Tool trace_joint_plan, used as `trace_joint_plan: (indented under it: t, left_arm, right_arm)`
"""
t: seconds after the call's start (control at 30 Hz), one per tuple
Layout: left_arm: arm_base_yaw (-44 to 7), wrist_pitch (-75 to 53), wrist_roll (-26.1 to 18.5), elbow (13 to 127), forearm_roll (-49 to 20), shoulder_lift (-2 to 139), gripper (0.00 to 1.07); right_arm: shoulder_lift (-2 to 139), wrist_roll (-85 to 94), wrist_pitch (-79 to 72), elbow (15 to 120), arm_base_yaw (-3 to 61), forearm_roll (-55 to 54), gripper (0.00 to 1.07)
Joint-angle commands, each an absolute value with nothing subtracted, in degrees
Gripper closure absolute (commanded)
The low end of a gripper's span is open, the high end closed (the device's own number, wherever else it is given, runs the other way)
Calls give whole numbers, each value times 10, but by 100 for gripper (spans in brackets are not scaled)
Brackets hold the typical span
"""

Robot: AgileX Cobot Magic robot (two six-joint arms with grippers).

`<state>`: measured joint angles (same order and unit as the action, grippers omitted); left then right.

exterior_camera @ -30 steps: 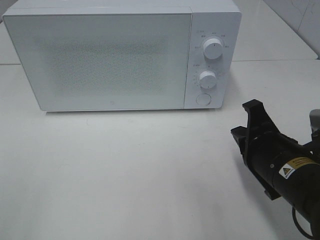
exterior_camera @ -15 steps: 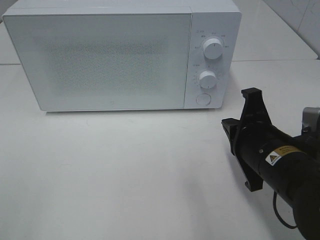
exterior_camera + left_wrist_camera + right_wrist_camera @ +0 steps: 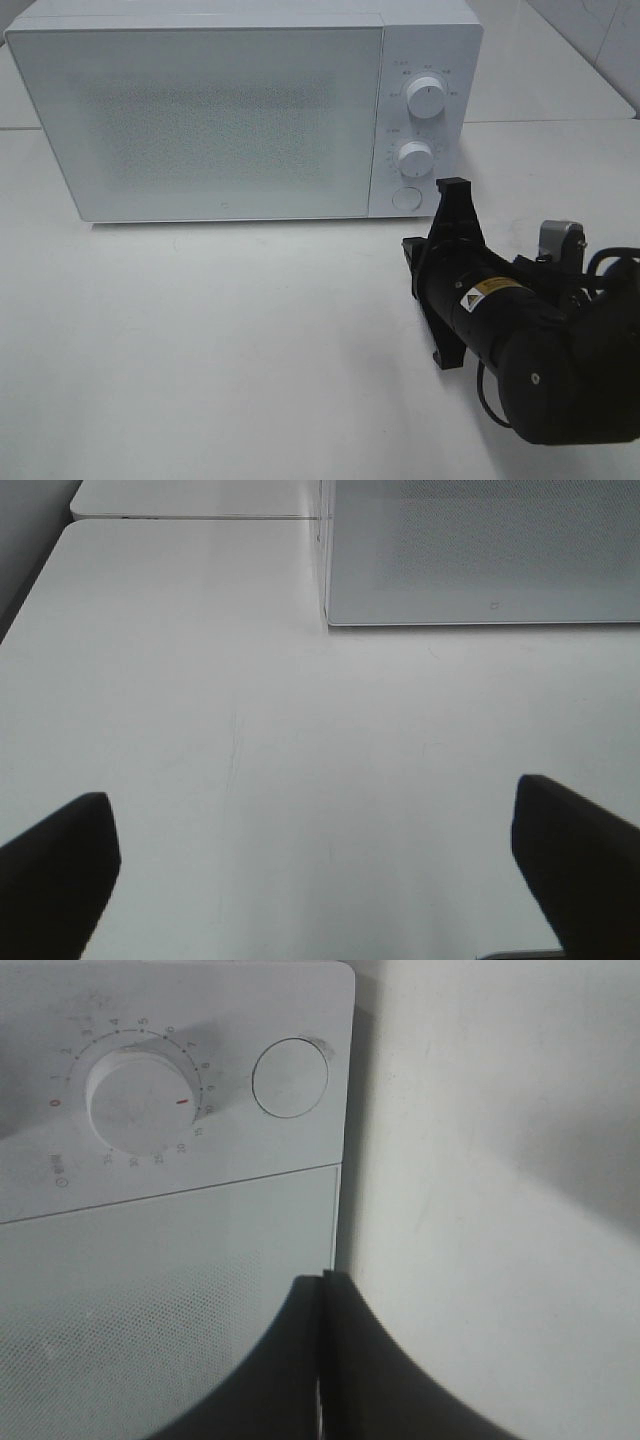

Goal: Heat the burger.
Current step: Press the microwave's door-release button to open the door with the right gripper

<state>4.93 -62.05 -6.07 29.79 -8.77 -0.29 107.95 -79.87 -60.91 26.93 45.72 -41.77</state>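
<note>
White table (image 3: 250, 350) carries the white microwave (image 3: 220, 120), door shut. Your right gripper (image 3: 322, 1360), jaws together and empty, faces its lower dial (image 3: 415, 156) and round button (image 3: 405, 198), near but not touching. Your left gripper (image 3: 318, 865) hovers over the table, jaws wide apart. No view shows the burger, so you can't tell where it is.

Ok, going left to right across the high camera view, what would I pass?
The white microwave's wide speckled door → its narrow white control panel with round dials → the black cylindrical right arm.
</note>
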Motion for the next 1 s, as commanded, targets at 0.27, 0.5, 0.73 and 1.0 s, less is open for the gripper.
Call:
trace_joint_plan:
  t: [0.27,0.5,0.73,1.0]
  left_arm:
    - [51,-614,-57,296,-89,-12,7]
    - [51,-614,-57,296,-89,-12,7]
    - [51,-614,-57,296,-89,-12,7]
    - [51,-614,-57,296,-89,-12,7]
  right_arm:
    - [1109,-807,-550,341,384,-371,107]
    - [1138,-808,-538,394,355,-374,107]
    - [1164,-803,-540,434,355,-413,107]
    - [1195,-802,-531,473,355,-449,107]
